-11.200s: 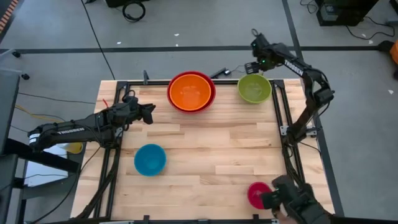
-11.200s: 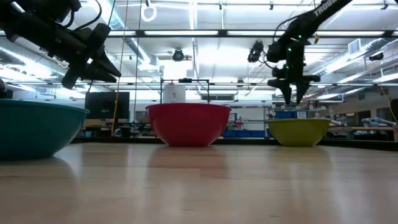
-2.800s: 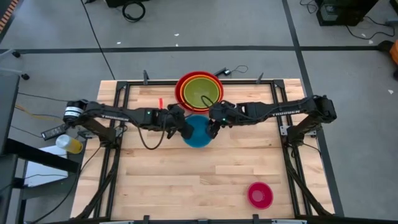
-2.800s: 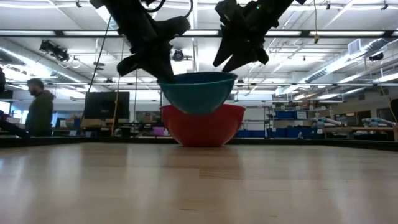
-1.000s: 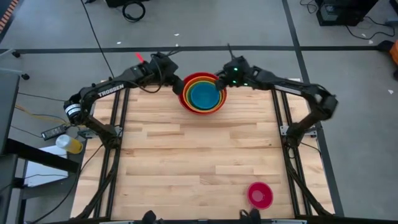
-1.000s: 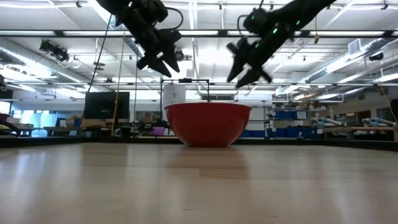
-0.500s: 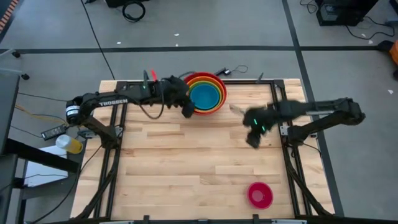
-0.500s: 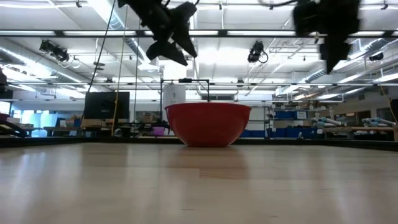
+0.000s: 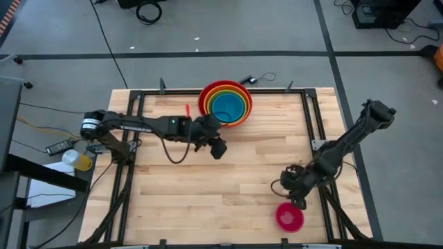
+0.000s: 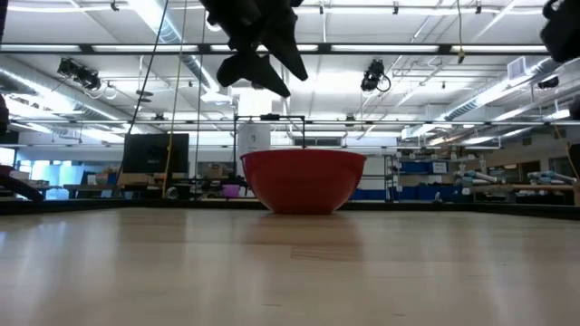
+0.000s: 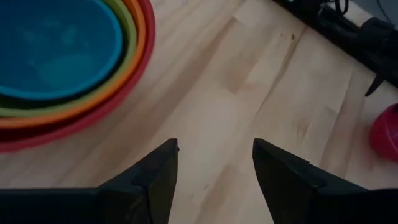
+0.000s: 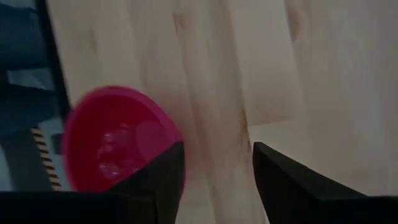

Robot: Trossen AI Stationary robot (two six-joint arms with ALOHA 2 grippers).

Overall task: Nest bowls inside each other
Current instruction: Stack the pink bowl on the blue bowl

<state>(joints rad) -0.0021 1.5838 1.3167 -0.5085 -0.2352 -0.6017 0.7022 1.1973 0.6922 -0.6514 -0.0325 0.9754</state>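
Four bowls nested (image 9: pixel 225 104) at far edge; pink bowl (image 9: pixel 289 217) alone, near corner. Right gripper (image 9: pixel 296 196) beside it, jaws open, empty, prob. lining up pickup. Left gripper (image 9: pixel 216 147) open, idle.

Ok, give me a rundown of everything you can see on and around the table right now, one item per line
red bowl: one, red, far edge of the table near the middle, outermost of the nested stack
orange bowl: one, orange, nested inside the red one
lime green bowl: one, green, nested inside the orange one
blue bowl: one, blue, innermost of the stack
magenta pink bowl: one, pink, alone near the table's front right corner
table: one, light wood with a dark frame
yellow object: one, yellow, off the table's left side; too small to identify
left gripper: one, dark, open and empty, just in front of the stack
right gripper: one, dark, open and empty, next to the pink bowl
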